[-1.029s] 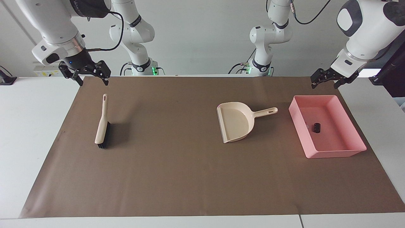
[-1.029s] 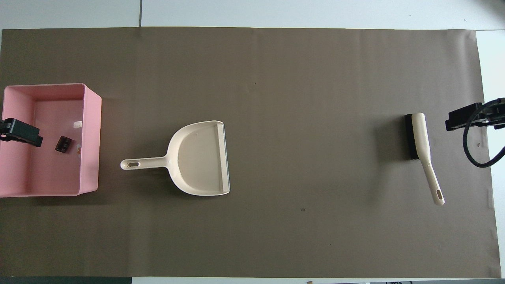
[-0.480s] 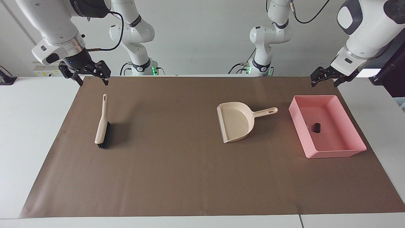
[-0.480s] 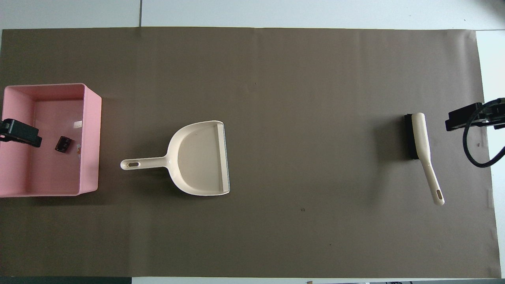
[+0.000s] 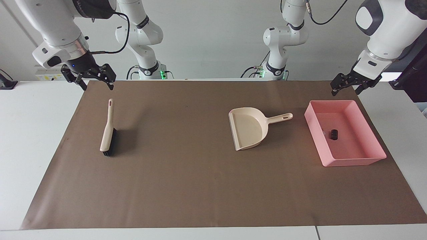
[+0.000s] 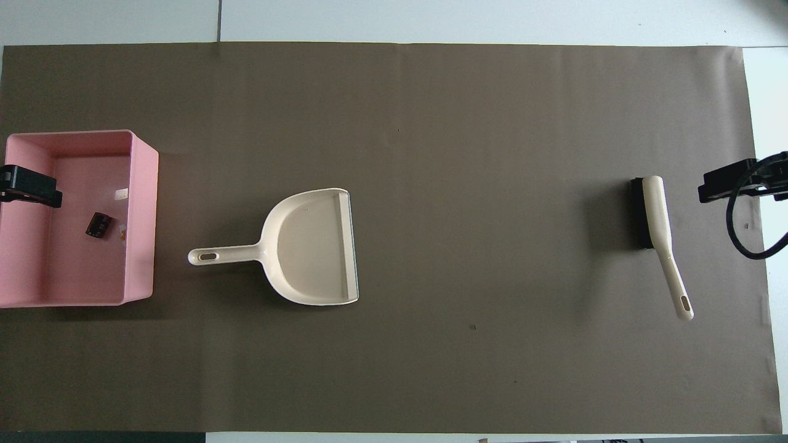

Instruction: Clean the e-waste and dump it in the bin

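Starting at the right arm's end of the table: the right gripper (image 5: pixel 98 87) hangs over the right edge of the brown mat (image 5: pixel 186 186), beside the head of the brush (image 5: pixel 107 128), and it hasn't budged in the last second. Its fingers are spread wide with nothing between them. The brush lies flat on the mat, untouched.

On to the middle, where the dustpan (image 5: pixel 248 128) sits face-up on the mat, pan empty and handle pointing at the bin (image 5: pixel 353 161).

Now the bin, and here's the payoff: the black block (image 5: pixel 334 134) rests on its pink floor. The overhead view also shows the white-grey piece (image 6: pixel 122 194) lying close to the wall nearest the dustpan (a pale speck, and I can't make out its green patch).

The one change is at the left arm's end. The left gripper (image 5: pixel 347 90) has drifted a little away from the block and now hangs over the bin's outer edge, fingers wide apart and empty.

What does that mean? Both bits are in the bin, both tools are down and both grippers are clear, so this looks like a finished job. The e-waste lies well below and apart from the left fingers, and the whole table away from the right ones.
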Robot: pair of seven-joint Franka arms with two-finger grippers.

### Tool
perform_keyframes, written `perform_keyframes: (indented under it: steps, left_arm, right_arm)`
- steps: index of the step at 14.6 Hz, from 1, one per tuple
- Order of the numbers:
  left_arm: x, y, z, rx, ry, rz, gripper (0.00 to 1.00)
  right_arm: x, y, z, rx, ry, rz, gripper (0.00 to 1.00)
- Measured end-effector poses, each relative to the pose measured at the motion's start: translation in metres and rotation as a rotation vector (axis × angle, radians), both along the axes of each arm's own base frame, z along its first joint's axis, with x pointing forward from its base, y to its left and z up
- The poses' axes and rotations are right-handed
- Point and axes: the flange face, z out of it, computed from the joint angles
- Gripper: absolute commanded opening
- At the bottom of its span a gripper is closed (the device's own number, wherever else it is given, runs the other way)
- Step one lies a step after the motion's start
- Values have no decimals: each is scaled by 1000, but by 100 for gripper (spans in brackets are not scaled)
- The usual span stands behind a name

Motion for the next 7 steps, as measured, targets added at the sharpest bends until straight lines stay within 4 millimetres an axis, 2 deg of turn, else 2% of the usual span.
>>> perform_keyframes:
  steps: [7]
  left_arm:
    - [0,6,0,2,-6,57,98]
  right_arm:
    - [1,0,1,0,-7,-1,99]
